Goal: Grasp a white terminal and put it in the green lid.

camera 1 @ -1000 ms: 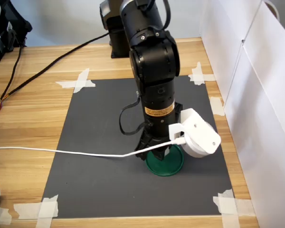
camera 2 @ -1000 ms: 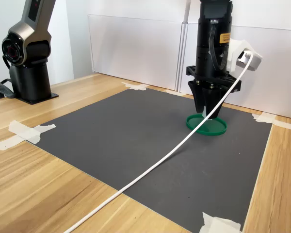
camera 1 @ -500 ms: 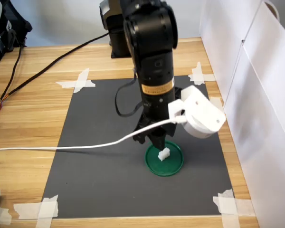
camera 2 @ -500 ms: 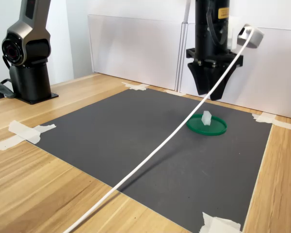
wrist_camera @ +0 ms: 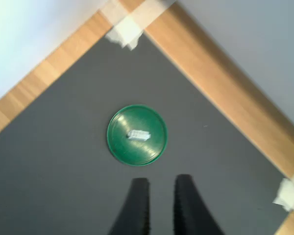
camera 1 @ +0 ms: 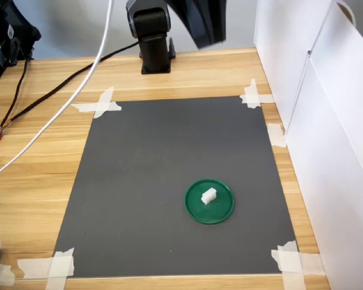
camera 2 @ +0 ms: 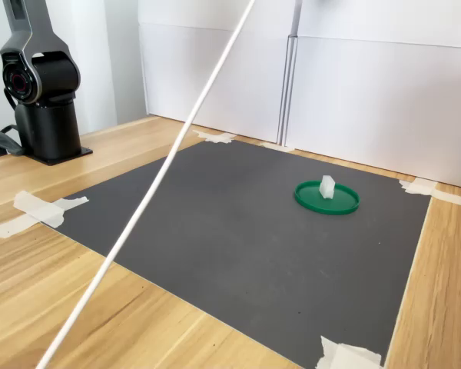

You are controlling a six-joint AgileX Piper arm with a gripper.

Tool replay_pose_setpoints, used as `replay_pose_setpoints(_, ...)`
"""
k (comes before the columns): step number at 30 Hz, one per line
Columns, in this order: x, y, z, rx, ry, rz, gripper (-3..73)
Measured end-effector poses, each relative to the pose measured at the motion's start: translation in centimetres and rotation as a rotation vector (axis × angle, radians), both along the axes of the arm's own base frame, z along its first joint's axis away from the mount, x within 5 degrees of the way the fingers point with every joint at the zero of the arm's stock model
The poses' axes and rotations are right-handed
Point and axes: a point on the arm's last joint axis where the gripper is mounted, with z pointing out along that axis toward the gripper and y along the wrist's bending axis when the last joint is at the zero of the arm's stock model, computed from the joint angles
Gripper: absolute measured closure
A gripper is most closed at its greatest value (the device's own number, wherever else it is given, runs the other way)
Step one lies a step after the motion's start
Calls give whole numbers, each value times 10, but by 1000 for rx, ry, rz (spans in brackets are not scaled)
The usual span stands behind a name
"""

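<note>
Cable [camera 1: 60, 115] is the first thing you meet on the first exterior view's left: a white line running slantwise from the top of the frame down across the wooden table [camera 1: 36, 151] toward the near left edge. In the second exterior view you see the same cable [camera 2: 154, 184] crossing the frame from top centre to bottom left, in front of the dark mat [camera 2: 238, 223].

Further right in the first exterior view you find the arm's black base [camera 1: 152, 36] standing on the wood at the far edge, beyond the mat [camera 1: 145, 175], which is taped down at its corners with white tape [camera 1: 100, 104]. The second exterior view puts that base [camera 2: 42, 100] at its far left.

Move right again and you reach the green lid [camera 1: 210, 201], lying flat on the mat toward the first exterior view's near right, close to the white wall panels [camera 1: 327, 121]. The white terminal [camera 1: 209, 196] sits inside the lid, near its middle, touched by nothing. The second exterior view shows the lid [camera 2: 327, 201] with the terminal [camera 2: 326, 187] standing up in it.

In the wrist view you look down on the lid [wrist_camera: 118, 147] and terminal [wrist_camera: 138, 135] from well above. The gripper [wrist_camera: 160, 191] holds nothing; its two dark fingers [wrist_camera: 137, 205] stand slightly apart with a narrow gap between them, clear of the lid.
</note>
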Motion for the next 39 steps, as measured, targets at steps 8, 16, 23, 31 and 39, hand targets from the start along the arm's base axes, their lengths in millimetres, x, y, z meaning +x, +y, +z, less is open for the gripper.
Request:
replay_pose_setpoints(8, -81, -28, 41, 162, -203, -110, 712)
replay_pose_setpoints(16, -158, -61, -11, 455, -319, -342, 715)
replay_pose_setpoints(23, -206, -81, -73, 631, -295, -507, 716)
replay_pose_setpoints(31, -235, -95, -148, 599, -269, -687, 716)
replay_pose_setpoints(39, -262, -109, -163, 518, -428, -711, 716)
